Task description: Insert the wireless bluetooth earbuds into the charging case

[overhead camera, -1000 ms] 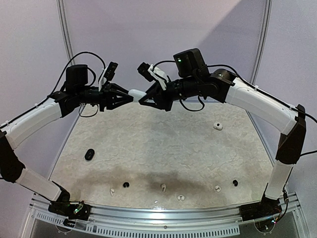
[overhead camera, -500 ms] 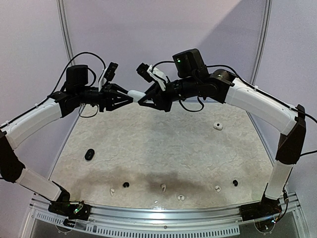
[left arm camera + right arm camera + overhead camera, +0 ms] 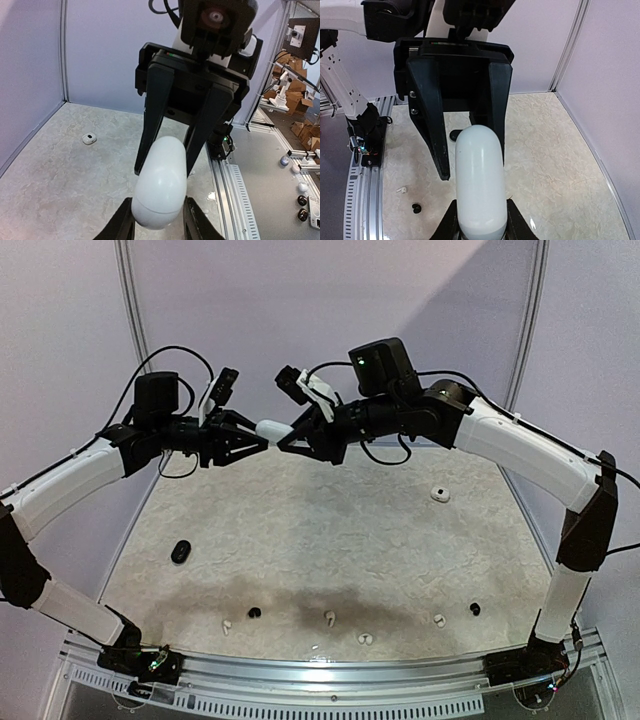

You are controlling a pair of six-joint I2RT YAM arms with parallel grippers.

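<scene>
Found both arms raised and meeting tip to tip over the far part of the table (image 3: 330, 540), with a white charging case (image 3: 271, 428) hanging in the air between them, well clear of the surface. Saw the right jaws clamped on one end of that case, the fingers (image 3: 446, 225) pressed against its sides in the right wrist view. Saw the left jaws set around the opposite end but parted a little wider than the shell, with a narrow gap showing beside one finger (image 3: 431, 125) and the other finger close against the case. Judged the case closed, with a thin seam running round it near the end nearest the left wrist camera.

Counted six earbuds (image 3: 329, 617) lying loose on the table in a rough row near the arm bases, all on the bare surface and well below the lifted case. Read them from left to right as a leftmost white earbud (image 3: 226, 625), a left black earbud (image 3: 254, 612) just beside it, a middle white earbud (image 3: 329, 617), a nearer white earbud (image 3: 364, 638), a right white earbud (image 3: 438, 620) and a right black earbud (image 3: 474, 609).

Noted a black case (image 3: 180, 551) lying alone near the table's left edge. Noted also a small white object (image 3: 438, 493) with a dark spot toward the far right, apart from the row of earbuds. Could not make out what that small object was.
</scene>
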